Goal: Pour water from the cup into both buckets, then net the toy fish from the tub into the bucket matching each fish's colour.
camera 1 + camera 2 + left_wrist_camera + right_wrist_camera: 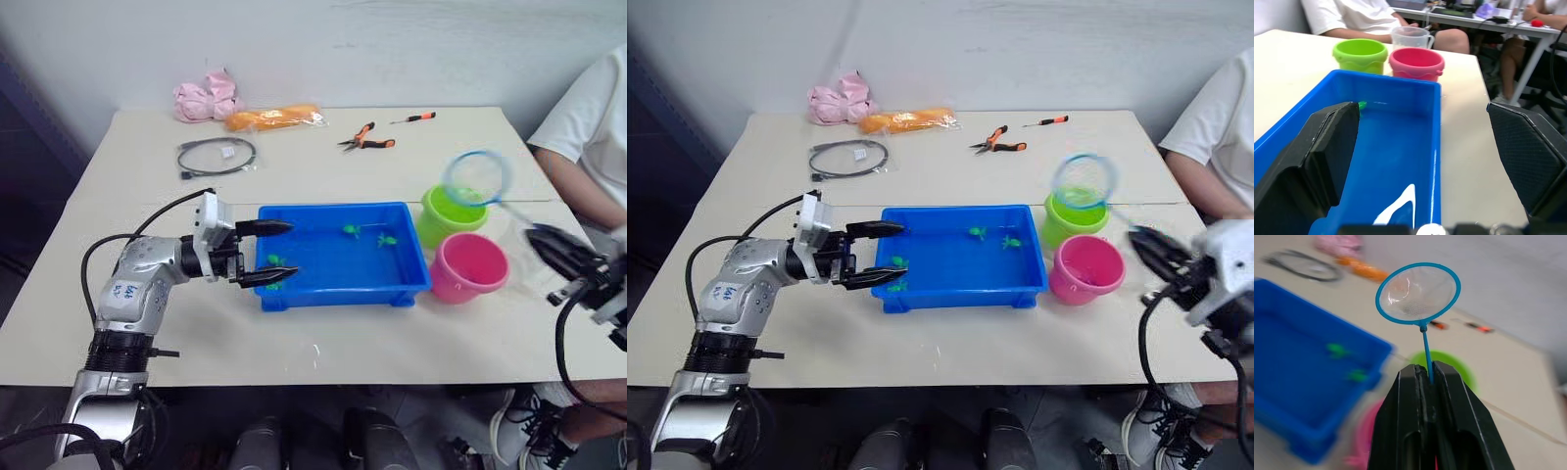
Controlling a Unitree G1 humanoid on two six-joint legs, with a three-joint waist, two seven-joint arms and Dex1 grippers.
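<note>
Now holding net in right fingers above green bucket; left fingers wide at tub.

The beige table carries the blue tub at centre, with the green bucket and pink bucket to its right. Along the upper edge lie a pink cloth-like bundle, an orange packet, a black cable loop, pliers and what appears to be a screwdriver.

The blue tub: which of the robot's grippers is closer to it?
The left. The left gripper is open, its fingers straddling the near-left corner of the blue tub. The right gripper is off beyond the pink bucket, shut on the net's handle.
</note>
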